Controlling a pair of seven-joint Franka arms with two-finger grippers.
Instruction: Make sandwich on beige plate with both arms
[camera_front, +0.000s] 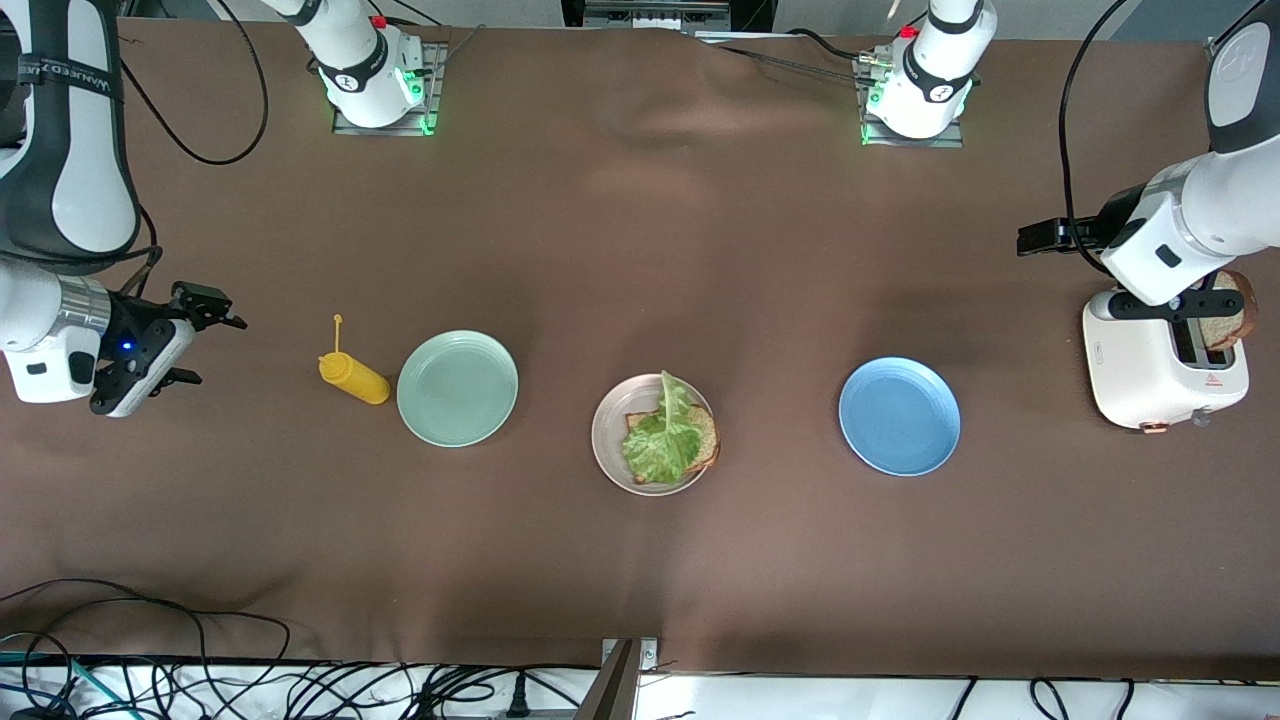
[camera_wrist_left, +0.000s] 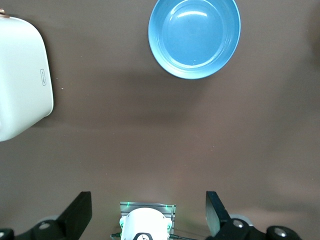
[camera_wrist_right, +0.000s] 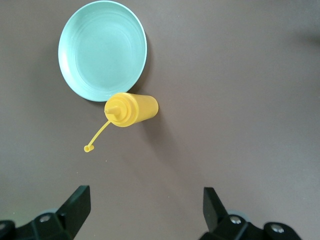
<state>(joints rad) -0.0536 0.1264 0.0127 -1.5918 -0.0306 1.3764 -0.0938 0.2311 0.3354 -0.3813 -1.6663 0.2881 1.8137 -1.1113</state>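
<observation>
The beige plate (camera_front: 610, 440) lies mid-table. On it is one brown bread slice (camera_front: 706, 436) with a ruffled green lettuce leaf (camera_front: 663, 437) on top. A second bread slice (camera_front: 1232, 312) sticks up out of the white toaster (camera_front: 1150, 375), which stands at the left arm's end of the table. My left gripper (camera_front: 1045, 238) (camera_wrist_left: 148, 215) hangs open and empty over the bare cloth beside the toaster. My right gripper (camera_front: 198, 340) (camera_wrist_right: 145, 210) is also open and empty, above the cloth at the right arm's end, beside the yellow bottle.
A mint-green plate (camera_front: 457, 388) (camera_wrist_right: 102, 50) sits beside a yellow squeeze bottle (camera_front: 353, 378) (camera_wrist_right: 131, 110) lying on its side. An empty blue plate (camera_front: 899, 416) (camera_wrist_left: 194, 37) lies between the beige plate and the toaster (camera_wrist_left: 20, 80). Cables trail along the table's front edge.
</observation>
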